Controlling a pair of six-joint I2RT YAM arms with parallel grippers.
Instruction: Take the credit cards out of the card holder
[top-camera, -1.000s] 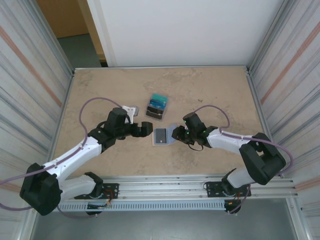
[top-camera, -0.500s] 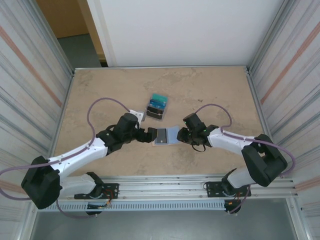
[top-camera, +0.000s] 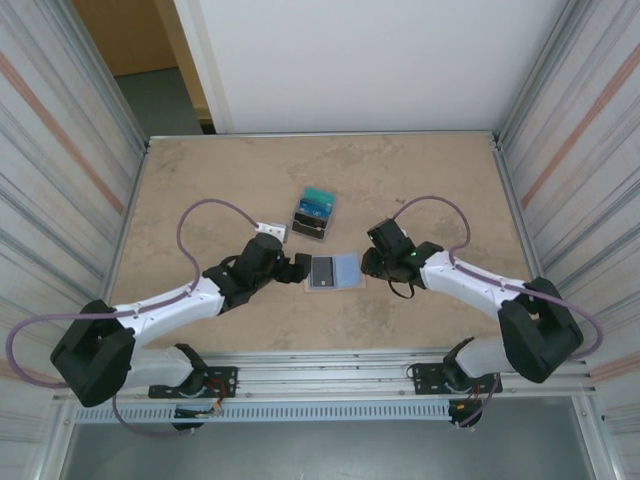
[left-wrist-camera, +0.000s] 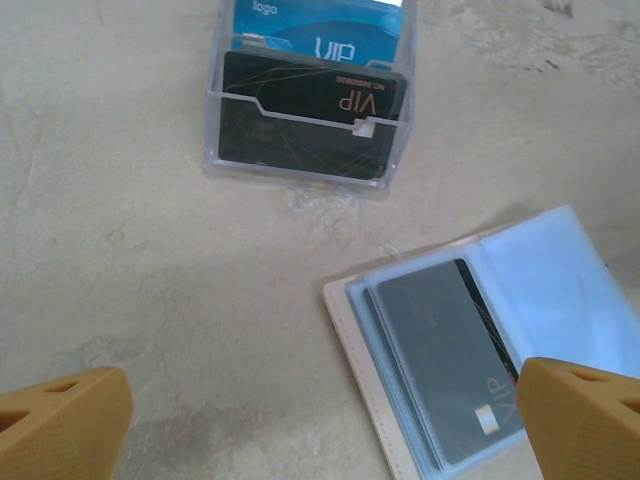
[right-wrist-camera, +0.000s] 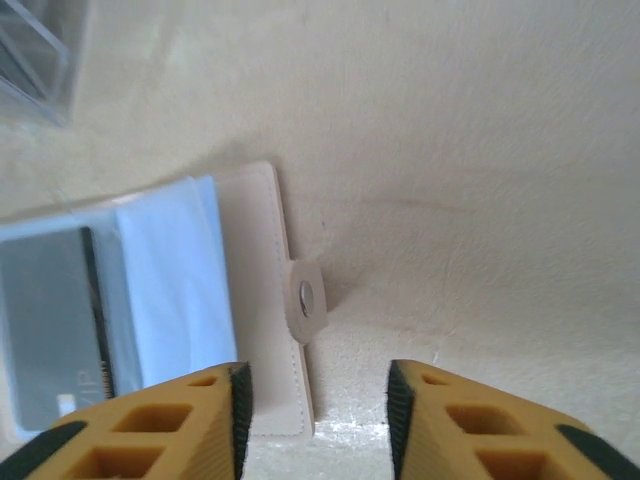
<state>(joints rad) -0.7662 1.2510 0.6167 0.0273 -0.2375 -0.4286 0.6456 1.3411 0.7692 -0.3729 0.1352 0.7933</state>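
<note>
Right tool (right-wrist-camera: 315, 425) hangs low, fingers apart, straddling the cream edge of the card holder (right-wrist-camera: 170, 270). The holder lies open on the desk (right-wrist-camera: 480, 150), snap tab (right-wrist-camera: 305, 300) pointing right, with a dark card (right-wrist-camera: 45, 330) tucked in its pale blue sleeve.

We see the left hand turned a little, while the left fingers (left-wrist-camera: 62, 425) still stand spread at the left edge of the card holder (top-camera: 346, 266). The holder's right leaf, tilted up before, now lies open and flat on the table (top-camera: 200, 180). The right fingers (right-wrist-camera: 150, 428) have parted and drawn back a little from the tab (right-wrist-camera: 305, 300).
</note>
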